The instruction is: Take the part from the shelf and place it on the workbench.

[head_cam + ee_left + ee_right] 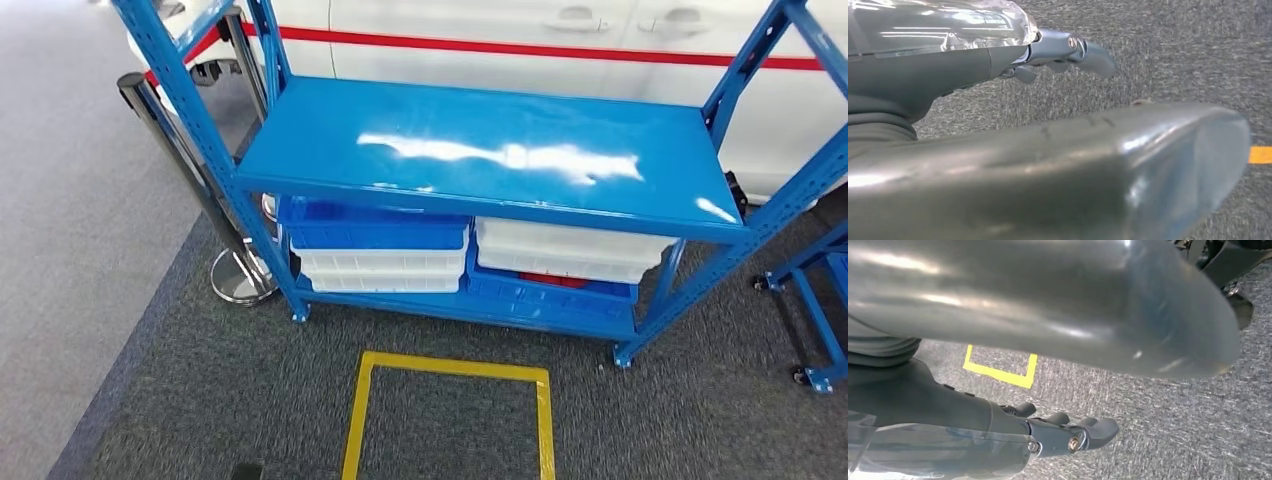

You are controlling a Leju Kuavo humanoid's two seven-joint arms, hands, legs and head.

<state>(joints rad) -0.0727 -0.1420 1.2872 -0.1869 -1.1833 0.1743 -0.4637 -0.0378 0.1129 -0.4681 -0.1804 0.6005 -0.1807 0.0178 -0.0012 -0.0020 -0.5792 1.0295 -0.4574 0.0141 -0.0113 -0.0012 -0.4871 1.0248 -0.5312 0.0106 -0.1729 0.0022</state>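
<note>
Grey carpet, blue shelf (480,150) ahead, left hand (998,65) and right hand (998,435) hanging over floor, fingers (1098,430) loosely apart, holding nothing.

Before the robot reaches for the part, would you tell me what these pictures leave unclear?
- Bin contents: in the head view the top board of the blue shelf covers the white bins and blue bins; a red patch shows, unidentifiable.
- The part cannot be picked out.
- Left robot hand: the thumb blocks much of the left wrist view.
- Right robot hand: likewise, right wrist view.
</note>
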